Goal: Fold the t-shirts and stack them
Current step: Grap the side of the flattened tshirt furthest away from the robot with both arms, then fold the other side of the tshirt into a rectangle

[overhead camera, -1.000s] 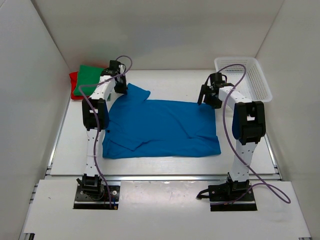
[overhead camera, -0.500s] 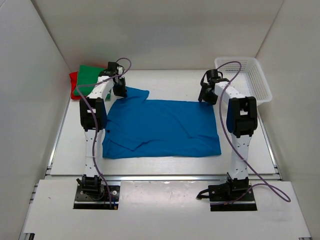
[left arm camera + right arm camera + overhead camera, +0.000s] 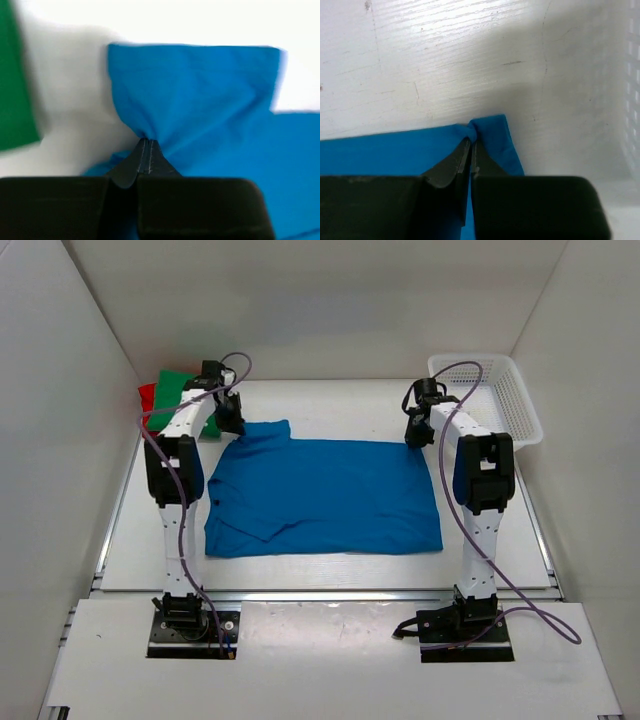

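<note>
Where top view hides jaws, wrist views show left gripper (image 3: 146,143) pinching blue t-shirt (image 3: 200,100) | right gripper (image 3: 471,139) likewise.

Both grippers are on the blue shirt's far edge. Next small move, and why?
Probably lift both together and carry the far edge toward the near one. The left gripper and right gripper are each shut on the far edge of the blue shirt, which lies spread flat.

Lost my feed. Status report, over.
Left gripper shut on blue shirt, far edge; right gripper same. Green shirt on red shirt, far left, clear.
</note>
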Controlling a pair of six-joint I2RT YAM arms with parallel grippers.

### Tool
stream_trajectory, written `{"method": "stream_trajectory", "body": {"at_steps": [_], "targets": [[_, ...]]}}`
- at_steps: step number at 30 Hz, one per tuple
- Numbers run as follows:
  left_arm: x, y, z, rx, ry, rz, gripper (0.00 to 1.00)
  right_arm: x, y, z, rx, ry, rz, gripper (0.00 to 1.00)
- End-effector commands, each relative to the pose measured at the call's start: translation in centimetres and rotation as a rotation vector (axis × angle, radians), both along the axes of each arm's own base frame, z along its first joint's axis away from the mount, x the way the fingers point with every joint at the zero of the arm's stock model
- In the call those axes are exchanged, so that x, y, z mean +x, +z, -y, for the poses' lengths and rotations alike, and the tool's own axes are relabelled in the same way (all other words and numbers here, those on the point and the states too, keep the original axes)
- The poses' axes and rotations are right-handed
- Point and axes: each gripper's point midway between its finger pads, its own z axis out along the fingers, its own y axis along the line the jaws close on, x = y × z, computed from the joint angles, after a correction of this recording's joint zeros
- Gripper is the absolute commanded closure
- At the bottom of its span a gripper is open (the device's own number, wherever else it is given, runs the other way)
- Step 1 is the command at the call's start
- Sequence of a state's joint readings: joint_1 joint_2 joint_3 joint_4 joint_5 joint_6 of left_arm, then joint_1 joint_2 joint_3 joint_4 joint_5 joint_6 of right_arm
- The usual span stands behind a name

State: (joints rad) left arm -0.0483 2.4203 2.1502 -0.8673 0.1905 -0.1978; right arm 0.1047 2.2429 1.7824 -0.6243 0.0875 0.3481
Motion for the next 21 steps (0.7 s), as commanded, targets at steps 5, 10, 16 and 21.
{"method": "stream_trajectory", "body": {"at_steps": [5,10,16,21], "targets": [[-3.2,12.0,-1.7,0.009,-0.030,0.218,1.00,-1.5,6.7,-1.0,-0.031,0.069,0.150,1.00],[-8.8,10.4,-2.4,0.031,-0.023,0.175,1.00,-6.5,6.8,-1.2,-0.001,0.094,0.164,1.00],[-17.3,6.0,-2.7,0.072,-0.011,0.117,1.00,-12.2,5.2,-0.8,0.049,0.095,0.218,1.00],[-21.3,4.1,-2.2,0.070,-0.014,0.093,1.00,-14.7,4.9,0.5,0.080,0.054,0.253,1.00]]}}
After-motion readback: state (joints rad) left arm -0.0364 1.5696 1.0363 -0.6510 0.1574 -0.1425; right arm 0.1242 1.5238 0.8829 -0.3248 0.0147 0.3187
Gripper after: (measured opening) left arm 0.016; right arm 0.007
